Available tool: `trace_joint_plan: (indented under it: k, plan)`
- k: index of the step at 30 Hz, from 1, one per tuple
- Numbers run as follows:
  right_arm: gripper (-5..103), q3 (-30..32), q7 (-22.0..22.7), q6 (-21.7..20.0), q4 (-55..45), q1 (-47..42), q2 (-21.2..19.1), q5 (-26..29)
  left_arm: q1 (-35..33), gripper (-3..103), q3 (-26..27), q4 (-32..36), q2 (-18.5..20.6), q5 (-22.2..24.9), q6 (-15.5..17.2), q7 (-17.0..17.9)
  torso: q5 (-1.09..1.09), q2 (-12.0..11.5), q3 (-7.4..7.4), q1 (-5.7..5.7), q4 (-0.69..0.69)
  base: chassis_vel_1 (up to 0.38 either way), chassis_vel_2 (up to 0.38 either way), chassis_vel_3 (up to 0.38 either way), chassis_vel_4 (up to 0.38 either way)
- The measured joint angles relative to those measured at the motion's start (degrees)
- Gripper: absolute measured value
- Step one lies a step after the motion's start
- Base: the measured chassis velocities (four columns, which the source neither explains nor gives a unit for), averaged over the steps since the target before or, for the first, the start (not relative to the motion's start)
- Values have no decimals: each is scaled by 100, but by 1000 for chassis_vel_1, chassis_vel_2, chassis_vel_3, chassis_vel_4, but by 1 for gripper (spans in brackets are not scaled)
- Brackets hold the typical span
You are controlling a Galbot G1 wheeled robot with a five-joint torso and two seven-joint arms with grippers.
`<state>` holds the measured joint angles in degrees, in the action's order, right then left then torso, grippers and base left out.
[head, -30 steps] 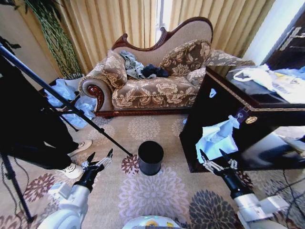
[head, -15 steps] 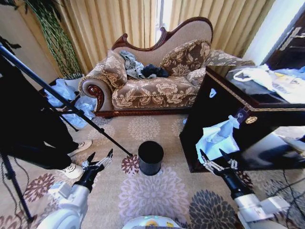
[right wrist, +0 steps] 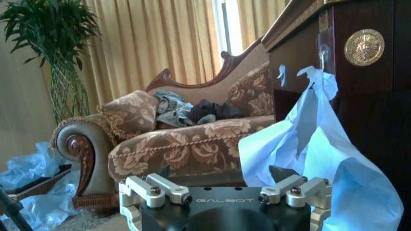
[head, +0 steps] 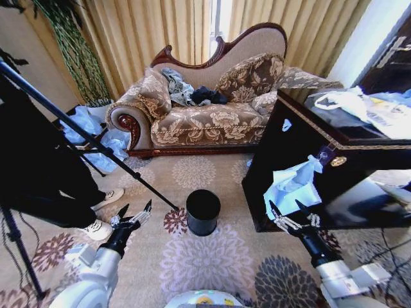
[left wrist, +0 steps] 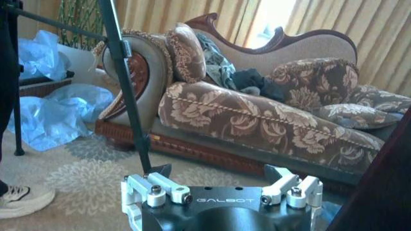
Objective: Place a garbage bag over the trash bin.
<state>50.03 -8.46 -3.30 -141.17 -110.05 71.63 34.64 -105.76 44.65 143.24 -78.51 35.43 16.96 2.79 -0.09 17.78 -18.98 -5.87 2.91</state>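
From the head camera, your trash bin (head: 203,211) stands on the carpet at centre, the garbage bag (head: 293,186) hanging on the black cabinet (head: 334,167) at its 3 o'clock. Left gripper (head: 133,215) at 9 o'clock is spread; right gripper (head: 288,212) is spread just below the bag.

Your left wrist camera faces the sofa (left wrist: 270,125).

Your right wrist camera has the bag (right wrist: 321,159) close ahead.

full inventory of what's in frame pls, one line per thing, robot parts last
garbage bag: 1, pale blue, hanging on the cabinet's side
trash bin: 1, black, on the carpet, unlined
cabinet: 1, glossy black, right of the bin
sofa: 1, floral brown, behind the bin
plastic heap: 1, pale blue, left of the sofa
tripod: 1, black, left
left gripper: 1, open, low, left of the bin
right gripper: 1, open, just below the bag
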Motion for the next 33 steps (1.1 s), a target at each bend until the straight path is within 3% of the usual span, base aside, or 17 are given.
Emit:
trace_joint_plan:
  k: [10, 19, 24, 33]
  plan:
    - [100, 10, 0, -2, 2, -2, -1, 0, 27, 99, -2, 0, 67, 34, 1, 2, 0, 0, 0, 0, 0, 0, 0, 0, 0]
    - [100, 38, -5, -1, -17, -46, -5, -6, 208, 99, 98, 0, 468, 332, 69, 89, -1, 0, 0, 0, 0, 0, 0, 0, 0]
    - [100, 90, -85, 44, -9, -114, 19, -23, 422, 99, 45, 0, 845, 737, 181, 183, 0, 0, 0, 0, 0, 0, 0, 0, 0]
    - [100, 233, -776, 508, 127, -243, 132, 44, 928, 99, -146, 0, 1686, 1675, 330, 377, -1, 0, 0, 0, 0, 0, 0, 0, 0]
